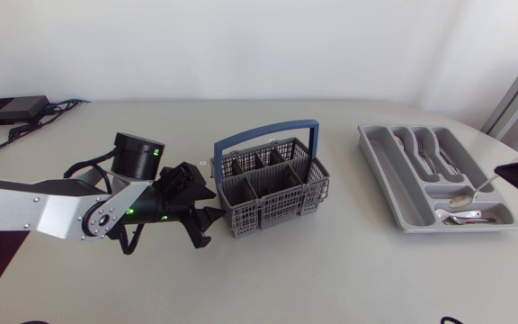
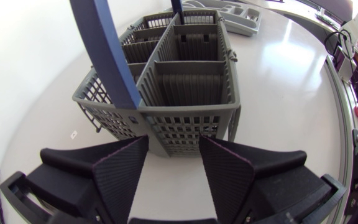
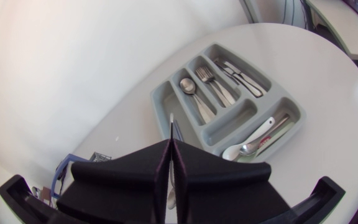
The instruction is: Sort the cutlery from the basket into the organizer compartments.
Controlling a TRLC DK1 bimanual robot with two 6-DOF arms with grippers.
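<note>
The right gripper (image 1: pixel 509 171) is pinching the thin handle of a spoon (image 1: pixel 471 193), its fingers pressed together on it. It is hanging over the 3 o'clock edge of the organizer (image 1: pixel 383 175), which is lying at the 3 o'clock side of the worktop (image 1: pixel 349 270). The spoon is slanting out from the gripper toward 8 o'clock, with its bowl over the organizer's cross compartment; whether it is touching cannot be told. The basket (image 1: pixel 268 184), with its blue handle (image 1: pixel 268 133) standing upright, is sitting at the worktop's middle. The left gripper (image 2: pixel 173 146) is hovering just beside the basket at its 8 o'clock, fingers spread and gripping nothing, the basket's wall right ahead of them.
</note>
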